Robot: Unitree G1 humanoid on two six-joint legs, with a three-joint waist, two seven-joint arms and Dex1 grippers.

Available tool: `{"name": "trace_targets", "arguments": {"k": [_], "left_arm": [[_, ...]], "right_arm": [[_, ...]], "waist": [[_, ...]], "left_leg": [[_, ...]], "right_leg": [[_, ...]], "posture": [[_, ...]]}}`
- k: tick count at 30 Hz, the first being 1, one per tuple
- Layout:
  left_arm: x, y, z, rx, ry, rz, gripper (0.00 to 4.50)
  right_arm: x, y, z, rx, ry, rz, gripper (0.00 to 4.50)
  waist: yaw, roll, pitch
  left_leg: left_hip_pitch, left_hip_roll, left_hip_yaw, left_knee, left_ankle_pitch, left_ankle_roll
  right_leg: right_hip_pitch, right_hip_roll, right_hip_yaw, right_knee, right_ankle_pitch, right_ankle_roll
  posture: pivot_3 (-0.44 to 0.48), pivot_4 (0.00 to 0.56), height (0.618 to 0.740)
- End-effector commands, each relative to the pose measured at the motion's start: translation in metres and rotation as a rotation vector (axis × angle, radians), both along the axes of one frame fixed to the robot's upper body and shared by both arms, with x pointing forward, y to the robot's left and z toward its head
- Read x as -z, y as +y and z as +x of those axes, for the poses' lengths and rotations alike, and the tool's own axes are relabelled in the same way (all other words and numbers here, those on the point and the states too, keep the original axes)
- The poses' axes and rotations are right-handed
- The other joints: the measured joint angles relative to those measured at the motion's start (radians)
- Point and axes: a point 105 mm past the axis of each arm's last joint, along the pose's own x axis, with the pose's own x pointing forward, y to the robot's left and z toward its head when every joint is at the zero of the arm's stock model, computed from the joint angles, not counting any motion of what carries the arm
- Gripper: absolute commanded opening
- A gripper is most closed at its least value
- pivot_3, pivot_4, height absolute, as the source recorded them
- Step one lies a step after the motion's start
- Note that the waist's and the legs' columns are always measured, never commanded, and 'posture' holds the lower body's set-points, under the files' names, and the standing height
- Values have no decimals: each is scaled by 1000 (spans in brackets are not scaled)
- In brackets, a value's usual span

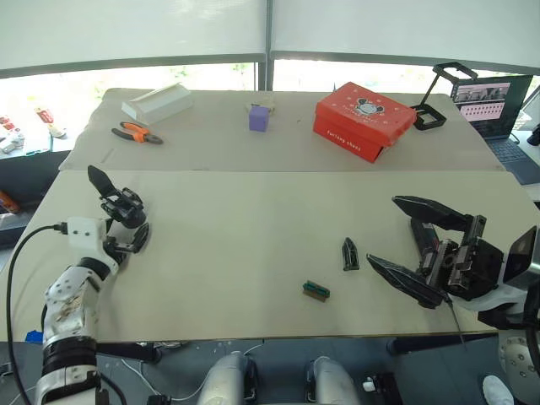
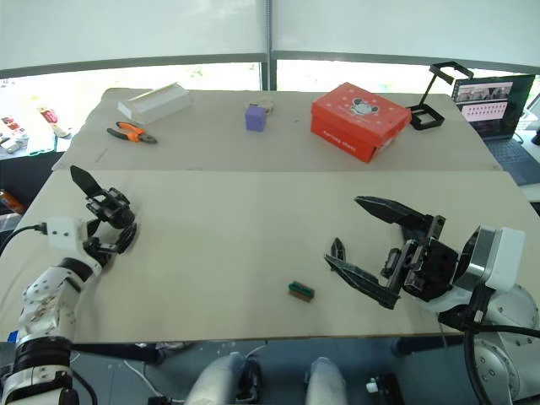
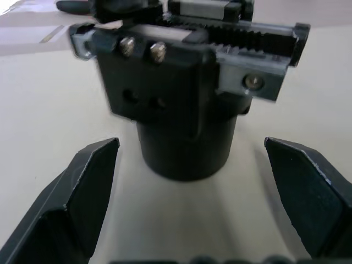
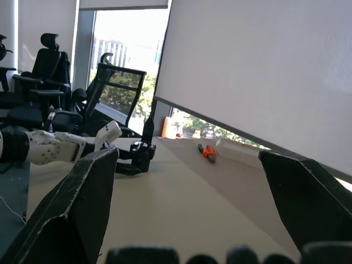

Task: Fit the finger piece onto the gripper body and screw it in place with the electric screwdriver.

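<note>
At the 9 o'clock edge of the near table [image 1: 253,253], the gripper body [image 1: 126,221] sits upright on its rounded base, its pointed black finger sticking up toward 11 o'clock. The left hand [image 1: 118,240] is right at it, its fingers [image 3: 82,192] spread apart on either side of the round base without touching it (the left wrist view shows clear table between each finger and the base).

On the far table, toward 11 o'clock, lie orange-handled pliers [image 1: 137,132] and, just beyond them, a white box [image 1: 158,102]. Near 12 o'clock stands a small purple block [image 1: 259,117], and to its right a red box [image 1: 363,120].

Back on the near table, at about 5 o'clock from centre, lies the small green-and-brown block [image 1: 316,290]. Just past it, toward 4 o'clock, the finger piece [image 1: 350,254] lies flat on the table, nothing holding it.

At 3 to 4 o'clock the right hand [image 1: 409,249] hovers beside the finger piece, its two long fingers [image 1: 405,280] wide apart and empty, the lower fingertip near the piece. A thin metal rod [image 1: 456,325] pokes down below this hand; whether it belongs to the electric screwdriver I cannot tell. A laptop [image 1: 498,110] stands at the far 2 o'clock corner.
</note>
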Motion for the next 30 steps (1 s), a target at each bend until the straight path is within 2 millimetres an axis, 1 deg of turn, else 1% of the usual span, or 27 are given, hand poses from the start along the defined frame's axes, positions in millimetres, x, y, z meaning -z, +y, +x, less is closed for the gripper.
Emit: {"name": "trace_targets", "arguments": {"k": [1,3,6,9,10,11,12,15,18,20,22,23,24,26,29,30], "left_arm": [[4,-3,9,-2,14,19,4480],[4,-8,14,20,11,24,4480],[8,-5,16,3,37,38,4480],[13,-1,14,-6,61,35,3643],[14,-1,13,0,64,28,3208],[14,-2,12,12,63,17,2654],[12,-5,12,32,47,2,2314],[-6,-24,15,154,-56,-47,2313],[-38,-61,21,331,-183,-53,2313],[-57,-102,22,516,-241,-33,2313],[-66,-145,18,710,-246,-20,2313],[-70,-170,11,829,-248,-34,2313],[-69,-190,5,921,-235,-24,2313],[-67,-219,-4,1047,-215,7,2313],[-60,-252,-13,1180,-182,77,2313],[-58,-265,-12,1202,-175,76,2313]], "right_arm": [[-7,-1,-6,0,-48,-17,4500],[-5,-2,-7,3,-45,-18,4500],[-3,-3,-8,7,-41,-23,4500],[-2,-5,-10,17,-42,-25,4500],[-2,-6,-10,22,-42,-27,4500],[-1,-8,-11,26,-41,-27,4500],[-1,-9,-11,30,-40,-28,4500],[1,-13,-13,36,-32,-33,4500],[4,-19,-14,67,-13,-40,4500],[7,-24,-15,96,18,-46,4500],[12,-29,-18,115,47,-56,4500],[14,-29,-20,118,61,-65,4500],[16,-30,-23,122,74,-69,4500],[19,-31,-27,132,103,-76,4500],[23,-30,-32,156,162,-86,4500],[24,-28,-33,168,180,-90,4500]], "waist": [[1,0,0],[4,1,0],[12,1,-1],[13,1,-1],[13,2,-1],[12,2,-1],[12,2,-1],[13,2,-1],[19,1,-1],[26,-1,1],[28,-3,1],[26,-3,1],[24,-4,1],[16,-3,1],[1,-2,1],[-6,-2,0]], "left_leg": [[0,0,0,0,0,0],[1,0,0,0,0,0],[2,0,0,0,0,0],[3,0,0,0,0,0],[4,0,0,0,0,0],[4,0,0,0,0,0],[4,0,0,0,0,0],[4,0,0,0,0,0],[2,-1,0,0,-1,1],[0,-1,-1,1,-1,2],[-1,-2,-1,3,-2,2],[-5,-2,-1,4,-2,3],[-8,-2,-1,6,-1,3],[-8,-2,-1,7,3,11],[-6,-1,-1,6,3,11],[-5,0,-1,5,3,11]], "right_leg": [[0,0,0,0,0,0],[0,0,0,1,0,0],[0,0,0,1,0,0],[0,0,0,0,0,0],[0,-1,0,0,0,0],[0,-1,0,0,0,0],[0,-1,0,0,0,0],[0,-1,0,0,0,0],[0,-2,-1,-2,1,1],[-1,-2,-2,-3,1,2],[0,-2,-2,-3,2,3],[0,-2,-2,-3,2,4],[-1,-2,-2,-3,3,4],[-1,-1,-2,-3,3,4],[-1,1,0,-3,2,3],[0,1,0,-2,1,3]], "posture": [[0,150,740],[0,150,740],[0,150,740],[0,150,740],[0,150,740],[0,150,740],[0,150,740],[0,150,740],[0,150,740],[0,150,740],[0,150,740],[0,150,740],[0,150,740],[0,150,740],[0,150,740],[0,150,740]]}}
